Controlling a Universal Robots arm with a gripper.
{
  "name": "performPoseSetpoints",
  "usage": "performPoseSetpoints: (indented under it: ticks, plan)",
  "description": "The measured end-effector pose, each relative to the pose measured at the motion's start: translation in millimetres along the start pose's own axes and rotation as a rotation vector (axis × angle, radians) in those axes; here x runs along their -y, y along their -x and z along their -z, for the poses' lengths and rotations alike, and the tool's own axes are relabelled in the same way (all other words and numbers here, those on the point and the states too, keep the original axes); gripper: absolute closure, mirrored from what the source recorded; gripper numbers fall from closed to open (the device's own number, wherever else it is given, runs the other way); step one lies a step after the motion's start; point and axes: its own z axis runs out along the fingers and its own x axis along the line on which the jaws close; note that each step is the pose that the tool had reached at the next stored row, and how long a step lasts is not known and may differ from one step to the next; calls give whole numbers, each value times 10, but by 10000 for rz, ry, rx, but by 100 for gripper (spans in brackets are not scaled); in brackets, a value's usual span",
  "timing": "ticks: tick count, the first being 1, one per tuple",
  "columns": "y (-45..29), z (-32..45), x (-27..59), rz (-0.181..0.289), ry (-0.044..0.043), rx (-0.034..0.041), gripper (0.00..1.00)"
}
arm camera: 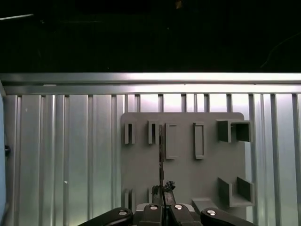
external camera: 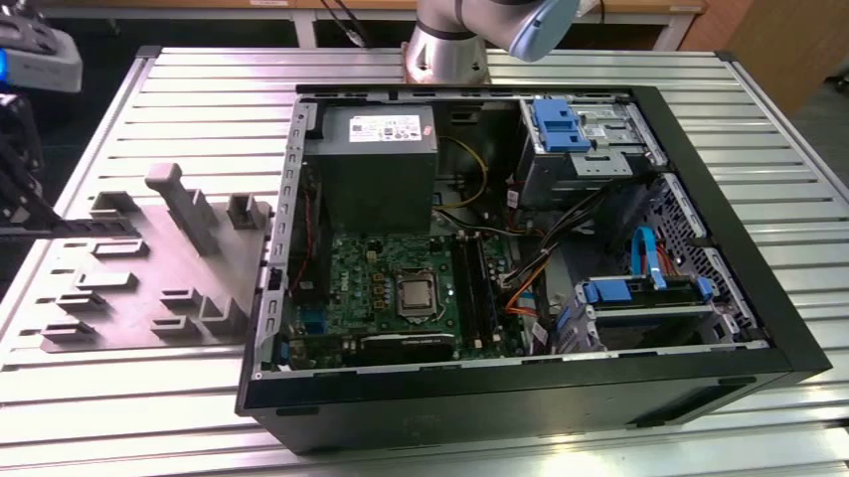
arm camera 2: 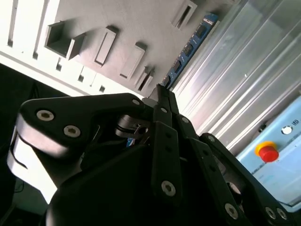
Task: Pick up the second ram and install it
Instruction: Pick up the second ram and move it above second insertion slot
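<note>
My gripper [arm camera 2: 162, 92] is shut on the second ram [arm camera 2: 193, 44], a thin blue-green board with black chips that sticks out past the fingertips. In the first wrist view the ram [arm camera: 161, 155] appears edge-on as a dark line from the gripper [arm camera: 162, 200], hanging over the grey fixture plate [arm camera: 188, 179] and its slots. In the exterior view the gripper [external camera: 30, 221] is at the far left, with the ram [external camera: 86, 228] lying level above the fixture plate [external camera: 146, 298]. The black memory sockets [external camera: 475, 283] lie on the motherboard inside the open computer case.
The open computer case [external camera: 743, 328] takes up the middle of the slatted metal table [external camera: 199, 109], with a power supply [external camera: 378, 169], processor [external camera: 416, 293], blue drive brackets [external camera: 558, 124] and loose cables. A red stop button [arm camera 2: 266, 151] sits beyond the table.
</note>
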Motion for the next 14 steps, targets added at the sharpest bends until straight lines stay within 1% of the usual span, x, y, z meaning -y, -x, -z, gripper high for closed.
performPoseSetpoints:
  ticks: [14]
  plan:
    - [28,624,-26,-1,-15,0,89]
